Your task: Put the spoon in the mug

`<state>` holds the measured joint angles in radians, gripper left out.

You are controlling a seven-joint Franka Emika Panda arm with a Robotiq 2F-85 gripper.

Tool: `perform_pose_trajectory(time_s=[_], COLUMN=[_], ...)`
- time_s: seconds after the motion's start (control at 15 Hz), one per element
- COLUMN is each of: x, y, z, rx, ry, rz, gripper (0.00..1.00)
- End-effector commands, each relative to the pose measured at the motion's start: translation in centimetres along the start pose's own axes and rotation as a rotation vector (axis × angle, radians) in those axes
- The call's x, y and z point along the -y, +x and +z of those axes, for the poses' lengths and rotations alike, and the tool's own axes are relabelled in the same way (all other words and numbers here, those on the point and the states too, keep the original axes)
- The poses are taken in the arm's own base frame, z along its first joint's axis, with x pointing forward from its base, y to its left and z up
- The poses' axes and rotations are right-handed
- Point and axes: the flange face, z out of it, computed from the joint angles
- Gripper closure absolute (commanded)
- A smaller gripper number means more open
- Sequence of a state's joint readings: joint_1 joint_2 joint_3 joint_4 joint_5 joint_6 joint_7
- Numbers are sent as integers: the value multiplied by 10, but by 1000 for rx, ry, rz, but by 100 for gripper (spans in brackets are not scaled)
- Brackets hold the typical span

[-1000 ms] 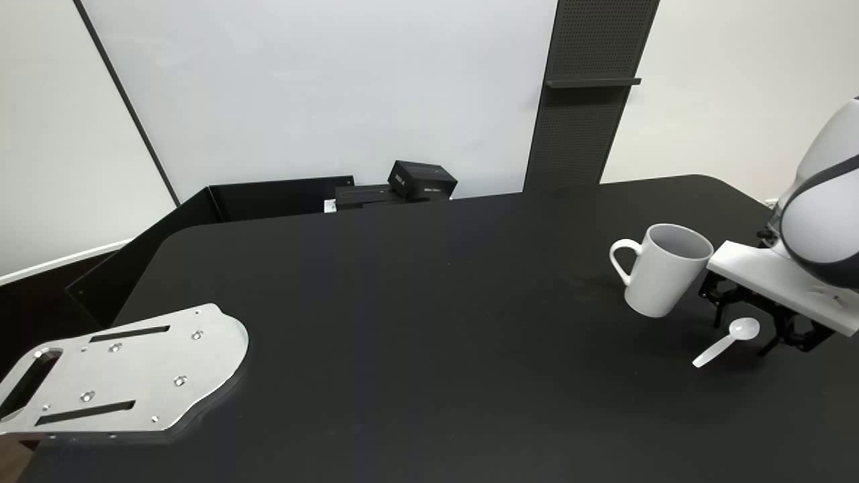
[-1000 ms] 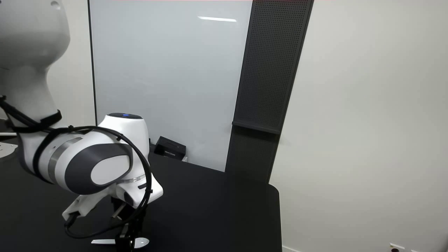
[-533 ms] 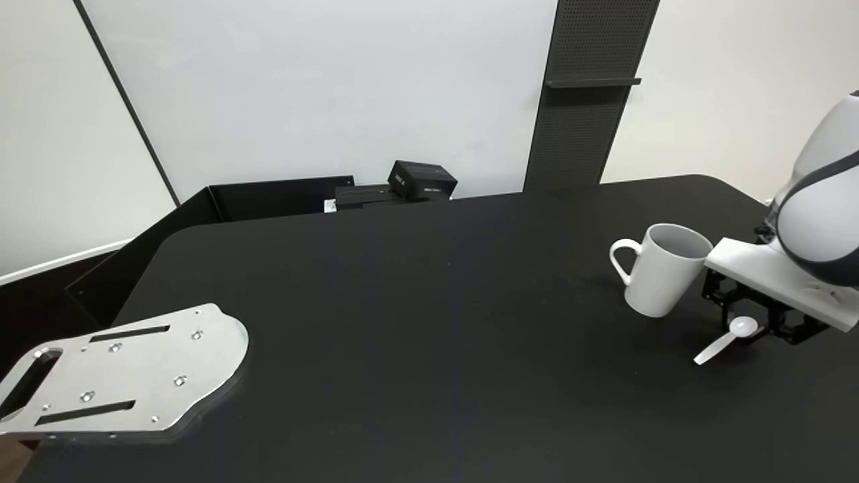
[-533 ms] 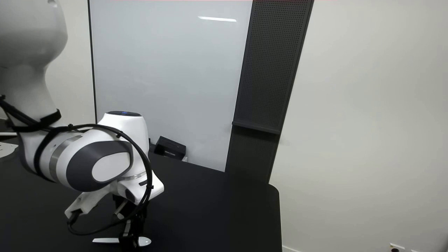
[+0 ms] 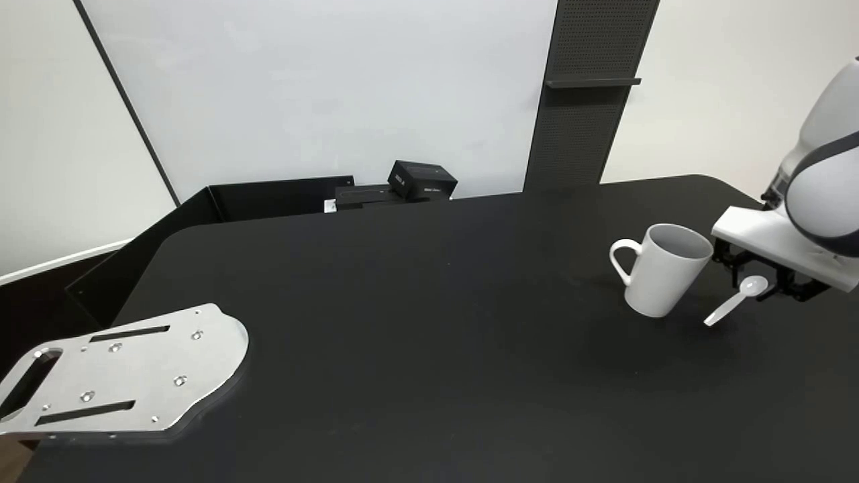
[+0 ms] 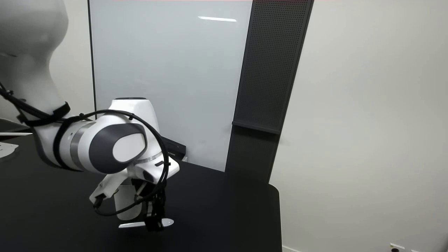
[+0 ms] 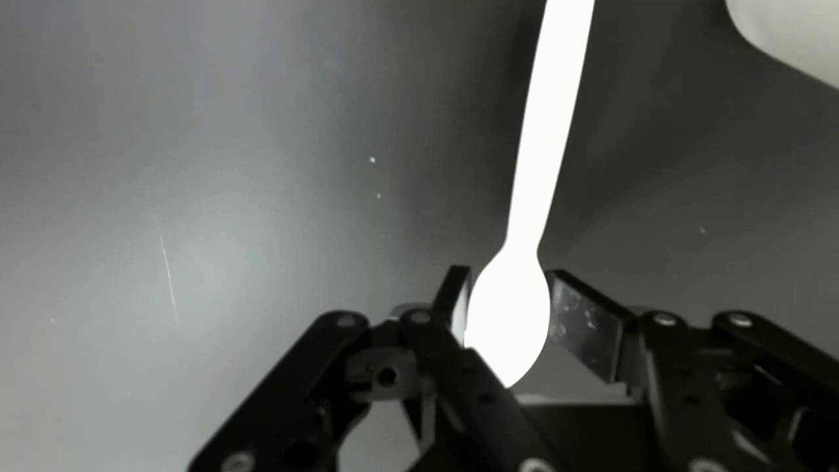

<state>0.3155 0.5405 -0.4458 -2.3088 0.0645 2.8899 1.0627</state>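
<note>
The white spoon [image 5: 741, 296] is gripped at its bowl by my gripper [image 5: 753, 288] and is held above the table. Its handle points out and slightly down, toward the table's front. In the wrist view the two fingers of the gripper [image 7: 508, 314] press on both sides of the bowl of the spoon [image 7: 524, 249]. The spoon [image 6: 167, 222] also shows in an exterior view, sticking out on both sides of the fingers. The white mug [image 5: 661, 278] stands upright beside the gripper, its handle turned away from it. The mug [image 6: 124, 202] is partly hidden behind the arm. Its edge [image 7: 796, 33] shows in the wrist view.
A flat silver metal plate [image 5: 141, 376] lies at the left of the black table [image 5: 416, 322]. Black boxes [image 5: 423, 181] sit behind the table's far edge. A black cable [image 6: 159, 140] loops from the arm near the gripper.
The gripper has closed on the spoon's bowl and lifted it off the table. Arm and spoon have moved up and toward the table's far side. The mug has not moved.
</note>
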Motion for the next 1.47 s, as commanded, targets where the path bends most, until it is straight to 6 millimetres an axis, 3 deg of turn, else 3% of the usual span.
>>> perform_pose_trajectory(time_s=[0.0,0.33,1.07,1.2,1.4], x=[22,50,91,92,90], y=[16,19,-34,-43,-50], z=[-33,-76,-169,-179,-178], rx=[-106,-299,-645,-693,-720], ry=[27,69,146,139,129], rz=[5,-62,-259,-274,-265], gripper=[90,90,90,90,90])
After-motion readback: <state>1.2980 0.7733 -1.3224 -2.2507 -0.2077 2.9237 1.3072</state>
